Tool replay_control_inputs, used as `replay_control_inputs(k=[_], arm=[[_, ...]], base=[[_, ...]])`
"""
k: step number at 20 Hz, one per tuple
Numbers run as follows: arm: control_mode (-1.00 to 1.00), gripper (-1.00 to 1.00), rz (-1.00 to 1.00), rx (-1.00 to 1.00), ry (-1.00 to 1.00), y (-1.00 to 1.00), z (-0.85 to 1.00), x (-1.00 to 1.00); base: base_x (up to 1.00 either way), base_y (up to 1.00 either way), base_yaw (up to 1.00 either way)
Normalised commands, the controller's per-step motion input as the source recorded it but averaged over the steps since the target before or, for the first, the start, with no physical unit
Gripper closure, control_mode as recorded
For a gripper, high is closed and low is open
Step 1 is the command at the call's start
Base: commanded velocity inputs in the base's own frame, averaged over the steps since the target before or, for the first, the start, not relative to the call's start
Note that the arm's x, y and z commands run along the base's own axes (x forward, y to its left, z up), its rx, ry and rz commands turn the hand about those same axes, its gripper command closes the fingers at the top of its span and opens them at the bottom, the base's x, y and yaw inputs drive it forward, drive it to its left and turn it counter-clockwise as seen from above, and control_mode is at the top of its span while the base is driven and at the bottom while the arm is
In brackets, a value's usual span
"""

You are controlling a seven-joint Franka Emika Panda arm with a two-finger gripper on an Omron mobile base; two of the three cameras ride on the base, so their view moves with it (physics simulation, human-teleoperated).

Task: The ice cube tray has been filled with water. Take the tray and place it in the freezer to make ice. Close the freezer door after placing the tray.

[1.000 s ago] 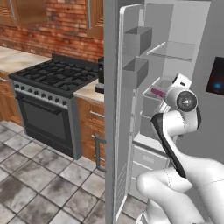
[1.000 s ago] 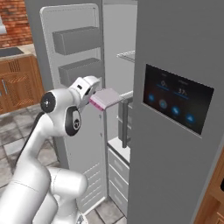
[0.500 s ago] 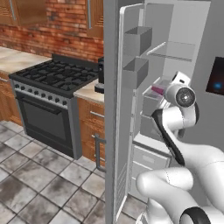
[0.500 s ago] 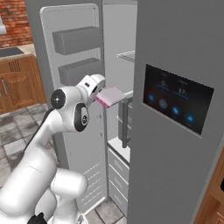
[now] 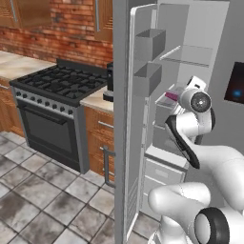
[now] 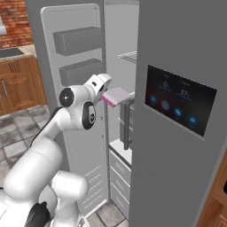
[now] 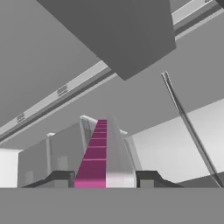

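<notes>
A brick-walled kitchen with a black range (image 5: 62, 90) stands left of the open freezer (image 6: 177, 66). The freezer door (image 6: 75, 53) is swung wide. The pincer (image 7: 103, 178) grasps the ice cube tray (image 6: 116, 95), holding it inside the freezer opening beside a shelf (image 5: 188, 55).

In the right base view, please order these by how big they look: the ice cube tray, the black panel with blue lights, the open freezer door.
1. freezer door, largest.
2. black panel.
3. ice cube tray, held in the hand, smallest.
</notes>
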Motion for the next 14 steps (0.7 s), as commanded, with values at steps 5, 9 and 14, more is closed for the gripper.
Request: replay_control_inputs(k=[5,9,14], arm=[[-1.0,1.0,0.0,0.0,0.0,-0.07,-0.02,0.28],[-1.0,1.0,0.0,0.0,0.0,-0.04,-0.03,0.23],[-1.0,1.0,0.0,0.0,0.0,-0.06,-0.02,0.11]], base=[[0.0,0.0,0.0],[0.0,0.0,0.0],[0.0,0.0,0.0]])
